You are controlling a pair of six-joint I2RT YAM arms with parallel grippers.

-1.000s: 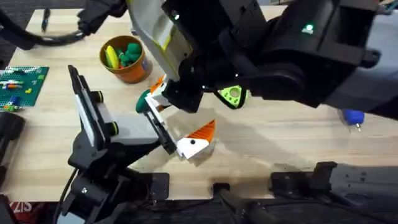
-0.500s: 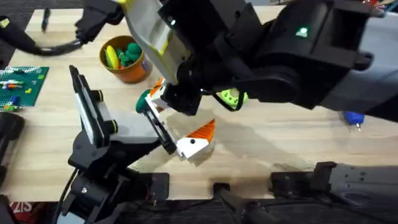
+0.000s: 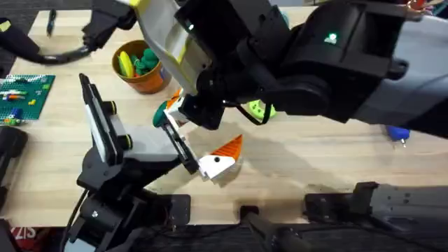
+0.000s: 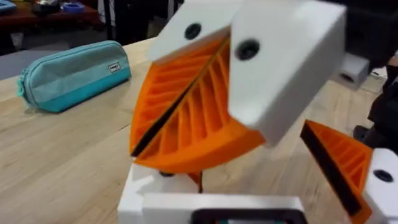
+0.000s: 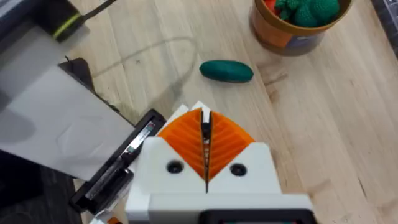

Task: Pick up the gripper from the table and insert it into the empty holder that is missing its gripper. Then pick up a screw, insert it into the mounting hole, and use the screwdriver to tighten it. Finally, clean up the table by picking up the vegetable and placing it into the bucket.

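A pale wood-grain surface (image 3: 336, 161) fills the scene — evenly lit. At its 10 o'clock edge, dark floor (image 3: 21, 49); a dim room lies beyond the far edge.

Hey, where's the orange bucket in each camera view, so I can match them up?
Overhead: the bucket sits at the upper left.
Right wrist: the bucket stands just beyond a dark green oval piece.
Left wrist: faces a teal pouch instead.
Shared landmark: the green toys inside it.
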